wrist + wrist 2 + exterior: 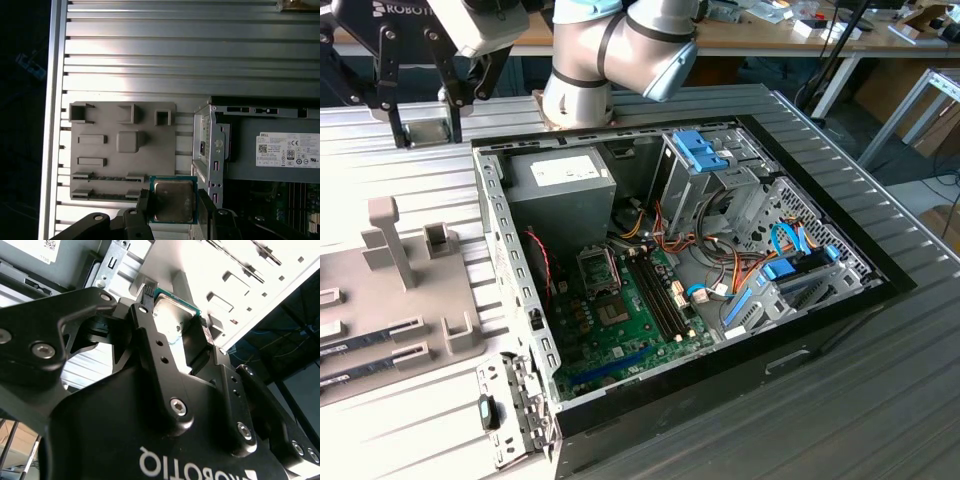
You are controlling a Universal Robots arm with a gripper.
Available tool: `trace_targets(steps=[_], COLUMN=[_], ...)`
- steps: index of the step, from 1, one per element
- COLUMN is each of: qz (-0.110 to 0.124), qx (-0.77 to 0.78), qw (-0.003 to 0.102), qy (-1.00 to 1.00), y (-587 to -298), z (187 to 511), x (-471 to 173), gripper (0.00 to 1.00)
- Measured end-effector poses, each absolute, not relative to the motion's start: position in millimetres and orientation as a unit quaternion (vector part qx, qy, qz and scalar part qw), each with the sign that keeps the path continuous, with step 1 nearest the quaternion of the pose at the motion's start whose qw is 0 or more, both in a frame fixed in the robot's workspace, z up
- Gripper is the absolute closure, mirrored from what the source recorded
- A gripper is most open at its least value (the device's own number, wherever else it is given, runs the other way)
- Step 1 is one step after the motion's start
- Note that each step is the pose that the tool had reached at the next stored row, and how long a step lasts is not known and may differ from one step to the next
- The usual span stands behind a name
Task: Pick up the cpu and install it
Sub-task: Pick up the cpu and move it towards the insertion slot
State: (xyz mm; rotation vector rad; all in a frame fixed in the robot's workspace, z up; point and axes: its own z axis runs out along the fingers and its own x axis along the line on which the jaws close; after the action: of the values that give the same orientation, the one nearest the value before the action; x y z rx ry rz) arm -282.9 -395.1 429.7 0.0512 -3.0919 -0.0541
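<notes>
My gripper (173, 202) was pinching the cpu (173, 200) by two opposite edges, one black finger (205, 210) pressed against each side. The cpu's silver-grey metal top with its thin green rim faced the camera in the first wrist view. In the second wrist view the same chip (172, 315) sat clamped between my fingertips, clear of any surface.

In the first wrist view, the cpu appeared in front of the edge of a grey moulded fixture tray (122, 150), just beside the metal corner of the open computer case (212, 150). The tray lay on a ribbed aluminium table (175, 50).

In the exterior view, I hung at the upper left of the frame, above the table and to the left of the case (485, 210). The case lay open on its side across the middle of the frame. Inside it, the green motherboard (620, 335) lay toward the lower middle, its cpu socket (600, 272) well apart from me. A grey power supply (560, 185) sat in the case's upper left corner.
</notes>
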Motion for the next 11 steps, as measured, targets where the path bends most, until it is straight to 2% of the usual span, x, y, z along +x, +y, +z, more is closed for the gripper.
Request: trace_targets(steps=[11], qz=[-0.018], qx=[0.017], qw=[0.024], qy=[-0.999], y=[-395.1], z=[429.1], x=[-272.5], gripper=[0.53])
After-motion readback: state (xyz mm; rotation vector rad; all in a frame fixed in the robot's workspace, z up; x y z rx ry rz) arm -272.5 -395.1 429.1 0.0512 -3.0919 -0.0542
